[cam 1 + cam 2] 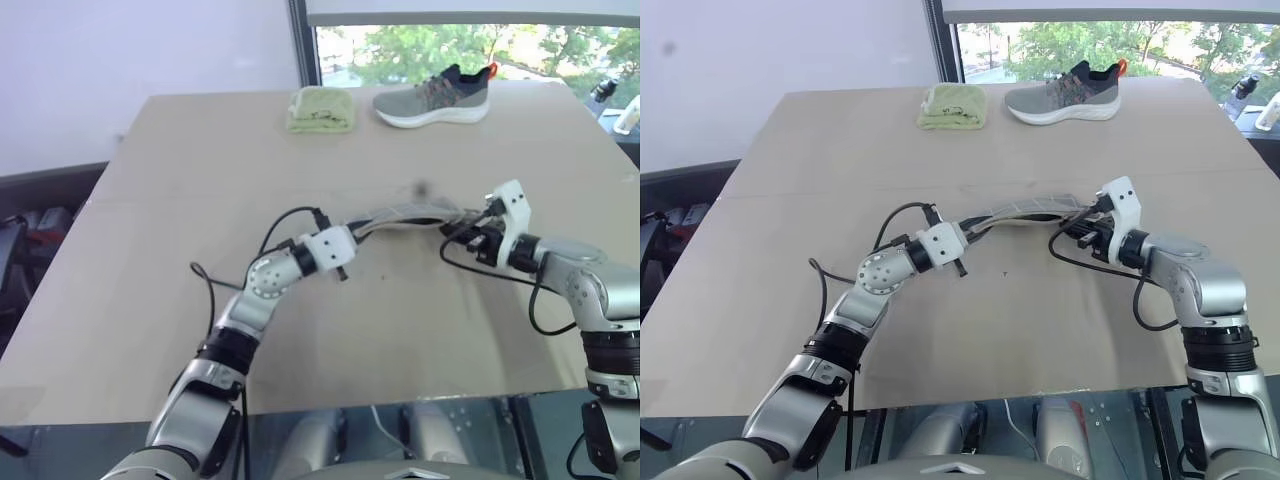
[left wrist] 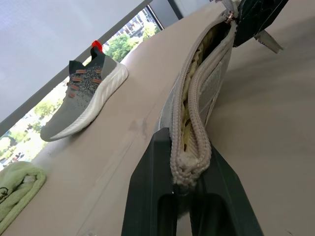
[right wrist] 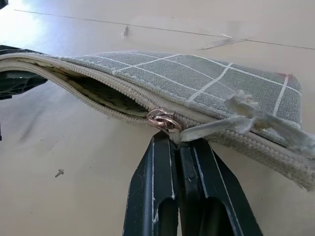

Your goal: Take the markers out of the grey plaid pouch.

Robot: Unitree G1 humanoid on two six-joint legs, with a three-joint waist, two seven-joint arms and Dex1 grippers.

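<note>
The grey plaid pouch point(image 1: 402, 215) hangs stretched between my two grippers, a little above the tan table point(image 1: 150, 260). My left gripper point(image 2: 189, 162) is shut on one end of the pouch point(image 2: 203, 81), right at the zipper seam. Partway along the zipper my right gripper point(image 3: 177, 143) is shut on the copper zipper pull point(image 3: 164, 119). The zipper stands partly open and the tan lining shows in the gap. The markers are hidden; I see none in the opening or on the table.
A grey sneaker point(image 1: 435, 95) and a folded yellow-green cloth point(image 1: 320, 108) lie at the table's far edge, by the window. The table's front edge point(image 1: 300, 405) runs close below my arms.
</note>
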